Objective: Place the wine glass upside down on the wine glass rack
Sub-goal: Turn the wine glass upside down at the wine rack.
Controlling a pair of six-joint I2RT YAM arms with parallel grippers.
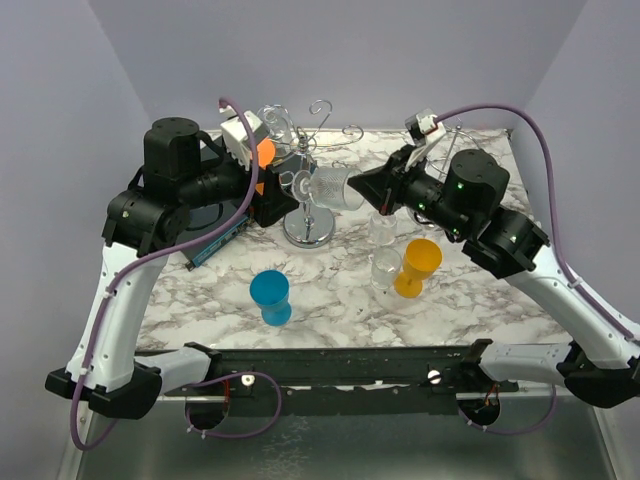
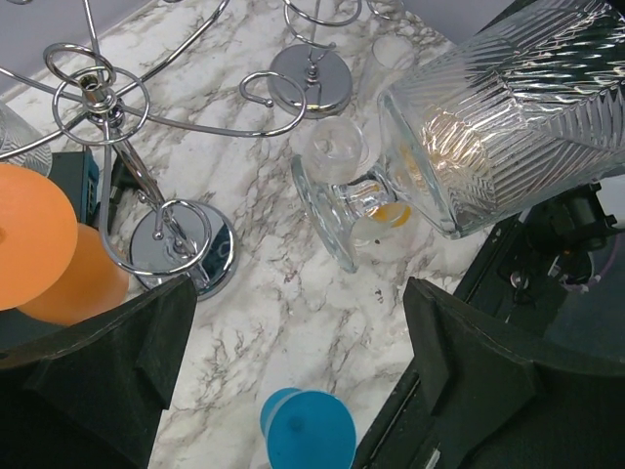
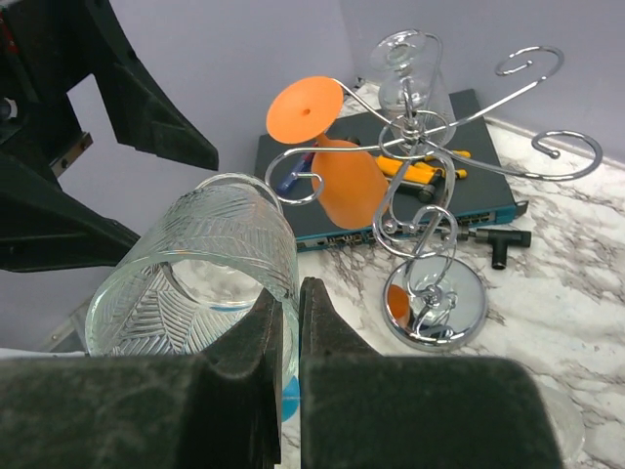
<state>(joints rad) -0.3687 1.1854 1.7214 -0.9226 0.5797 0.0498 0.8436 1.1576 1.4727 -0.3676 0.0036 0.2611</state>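
The wine glass is clear with a leaf pattern and hangs on its side in the air. My right gripper is shut on the wall of its bowl at the rim, with one finger inside and one outside. Its foot points at my left gripper, in front of the post of the chrome wine glass rack. An orange glass and a clear glass hang upside down from the rack's arms. My left gripper is open and empty, left of the rack, high over the table.
A blue glass stands on the marble table in front of the rack. A yellow glass and two small clear glasses stand at the front right. A dark blue box lies behind the rack. Another chrome base stands farther back.
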